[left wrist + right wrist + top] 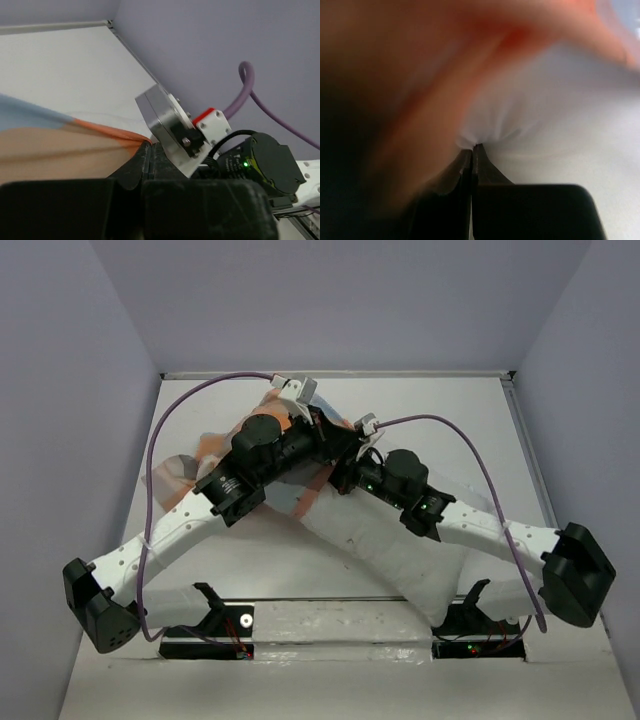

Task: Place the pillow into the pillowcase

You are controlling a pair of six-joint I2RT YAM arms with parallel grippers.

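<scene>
Table (455, 405) overhead; wrists show pillowcase (60, 145), pillow (560, 110) pinched.

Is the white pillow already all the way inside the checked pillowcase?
No: seen from above, most of the pillow lies bare and white outside the pillowcase.

Left arm (182, 525) and right arm (480, 530) stretch forward and inward, their wrists nearly meeting. Left gripper (148, 145) and right gripper (471, 149) are both pinched closed.
</scene>
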